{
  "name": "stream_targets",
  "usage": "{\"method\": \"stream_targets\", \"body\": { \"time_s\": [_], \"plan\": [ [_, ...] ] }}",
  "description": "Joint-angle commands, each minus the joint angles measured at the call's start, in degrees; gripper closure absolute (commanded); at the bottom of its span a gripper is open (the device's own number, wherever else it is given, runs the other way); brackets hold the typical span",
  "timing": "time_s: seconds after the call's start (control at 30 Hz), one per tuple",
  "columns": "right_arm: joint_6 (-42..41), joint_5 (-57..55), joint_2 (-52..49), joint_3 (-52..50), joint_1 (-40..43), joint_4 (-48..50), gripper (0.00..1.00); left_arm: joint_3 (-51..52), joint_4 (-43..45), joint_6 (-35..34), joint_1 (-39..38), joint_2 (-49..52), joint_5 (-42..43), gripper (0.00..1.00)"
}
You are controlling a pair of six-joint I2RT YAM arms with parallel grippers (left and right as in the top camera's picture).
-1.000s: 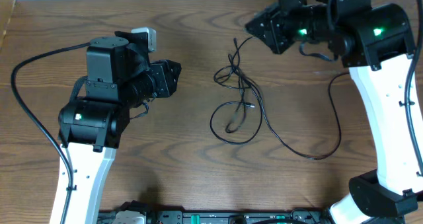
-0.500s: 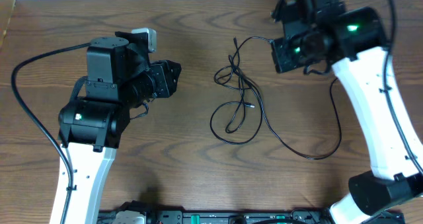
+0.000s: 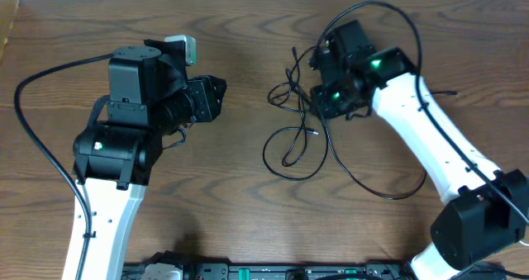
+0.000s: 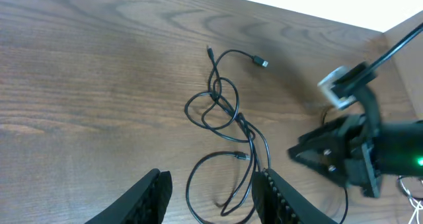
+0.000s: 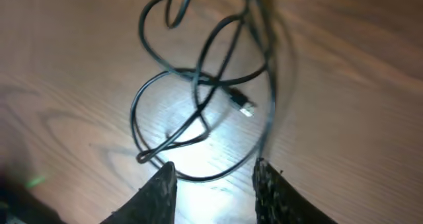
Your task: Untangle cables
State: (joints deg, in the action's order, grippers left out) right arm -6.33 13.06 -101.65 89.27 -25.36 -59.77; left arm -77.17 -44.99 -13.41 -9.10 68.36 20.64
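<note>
On table [image 3: 207,230]: dark brown wood-grain laminate, flat, matte, with a bright patch under the right wrist's light; unchanged

Right arm [image 3: 430,148]: white links, black joints, green lamps. Within the last second it has swung from the far right corner down and left, and its wrist now hangs directly over the tangle. Judged: a fresh approach, with no strand separated yet

Left arm [image 3: 116,148]: same build. Unmoved, parked at the left, well apart from the cords

Right gripper [image 5: 213,178]: black ribbed fingers, pinched together a moment ago, now parted partway. Nothing lies between them. One blurred strand passes just beside a finger; contact cannot be told

Left gripper [image 4: 213,184]: fingers parted partway, gripping nothing, facing the tangle from a distance

Cables [image 3: 291,92]: thin black cords, round, slightly glossy, limp. They lie at table centre, with a small knot of crossings at the far end, a wide oval loop nearer and a long tail sweeping right. The number of cords cannot be told. They lie much as a second ago, still tangled

Plug end [image 5: 246,108]: small, metal-tipped, lying inside the loop; a second free end lies far side, untouched
</note>
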Motion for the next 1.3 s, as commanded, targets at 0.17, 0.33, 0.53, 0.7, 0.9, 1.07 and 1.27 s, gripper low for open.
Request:
{"method": "stream_targets", "body": {
  "time_s": [0.17, 0.33, 0.53, 0.7, 0.9, 1.07, 1.27],
  "plan": [
    [-3.17, 2.08, -0.7, -5.99, -3.76, 6.54, 0.58, 0.24, 0.02, 0.94, 0.15, -0.66, -0.37, 0.55],
    [-10.78, -3.23, -0.87, -7.67, -5.7, 9.09, 0.53, 0.24, 0.0, 0.94, 0.15, -0.66, -0.37, 0.55],
    [-17.44, -5.9, -2.8, -8.74, -6.99, 9.46, 0.5, 0.24, 0.0, 0.94, 0.15, -0.66, -0.37, 0.55],
    [-20.94, -7.85, -5.64, -8.83, -8.83, 11.93, 0.51, 0.24, 0.02, 0.98, 0.15, -0.66, -0.37, 0.55],
    [-23.96, -8.92, -9.55, -8.83, -9.9, 14.88, 0.51, 0.24, 0.02, 1.4, 0.15, -0.66, -0.37, 0.55],
    [-24.09, -9.09, -11.96, -8.83, -9.88, 15.89, 0.6, 0.24, 0.02, 1.42, 0.15, -0.66, -0.37, 0.55],
    [-21.55, -7.96, -10.75, -8.66, -9.88, 17.73, 0.99, 0.24, 0.02, 1.4, 0.15, -0.66, -0.37, 0.55]
  ]
}}
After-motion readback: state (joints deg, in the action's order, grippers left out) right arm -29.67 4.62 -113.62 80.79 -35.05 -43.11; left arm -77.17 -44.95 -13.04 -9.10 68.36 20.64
